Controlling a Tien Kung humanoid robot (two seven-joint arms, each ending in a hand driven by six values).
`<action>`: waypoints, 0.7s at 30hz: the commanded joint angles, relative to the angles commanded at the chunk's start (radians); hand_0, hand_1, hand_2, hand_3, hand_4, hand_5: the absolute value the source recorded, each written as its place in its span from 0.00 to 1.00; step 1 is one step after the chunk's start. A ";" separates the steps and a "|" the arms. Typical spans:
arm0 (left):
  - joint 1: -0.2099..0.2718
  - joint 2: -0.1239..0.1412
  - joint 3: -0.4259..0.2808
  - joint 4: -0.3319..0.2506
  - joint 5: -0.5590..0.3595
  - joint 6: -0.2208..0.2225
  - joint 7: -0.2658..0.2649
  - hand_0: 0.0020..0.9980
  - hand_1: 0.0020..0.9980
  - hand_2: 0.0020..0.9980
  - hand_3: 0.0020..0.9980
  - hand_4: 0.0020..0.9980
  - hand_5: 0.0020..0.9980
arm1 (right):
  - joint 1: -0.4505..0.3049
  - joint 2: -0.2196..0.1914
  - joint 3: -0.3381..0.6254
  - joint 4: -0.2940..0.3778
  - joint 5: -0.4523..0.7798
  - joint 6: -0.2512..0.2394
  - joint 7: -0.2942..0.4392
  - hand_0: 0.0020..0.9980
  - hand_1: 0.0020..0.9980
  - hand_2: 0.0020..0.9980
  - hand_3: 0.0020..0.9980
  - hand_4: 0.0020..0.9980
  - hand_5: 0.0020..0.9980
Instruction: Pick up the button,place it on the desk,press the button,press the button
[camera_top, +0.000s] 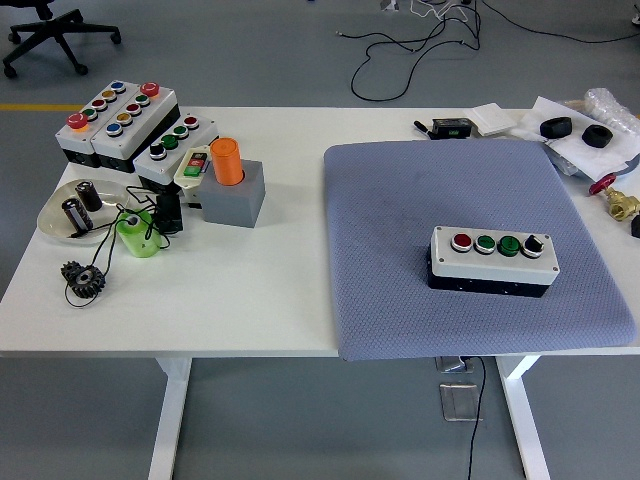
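Note:
A white-topped button box (493, 261) with a black base lies on the blue-grey mat (400, 210) at the right of the table. Its top carries a red button (462, 242), two green buttons (498, 244) and a black knob (532, 245) in a row. Neither of my hands is in the picture, and nothing touches the box.
At the table's left stand more button boxes (120, 120), a grey block with an orange cylinder (227, 160), a bowl (55, 215) with small parts, a green piece (138, 235) and a black gear (82, 277). Papers, black parts and a brass valve (620, 205) lie far right.

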 joint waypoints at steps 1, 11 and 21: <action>0.000 0.000 0.002 0.000 -0.001 0.000 0.000 0.62 0.59 0.57 0.54 0.30 1.00 | -0.002 0.000 -0.001 -0.001 0.001 0.001 -0.001 0.83 0.80 0.86 0.85 0.65 0.52; 0.007 -0.002 0.033 0.001 -0.016 0.000 0.002 0.62 0.59 0.57 0.54 0.31 1.00 | -0.010 -0.003 -0.011 -0.006 0.001 0.015 -0.012 0.83 0.80 0.86 0.84 0.64 0.53; 0.022 -0.001 0.047 -0.001 -0.017 0.000 0.001 0.62 0.59 0.57 0.54 0.30 1.00 | -0.023 -0.001 -0.016 -0.011 -0.013 0.030 -0.024 0.87 0.82 0.87 0.85 0.63 0.57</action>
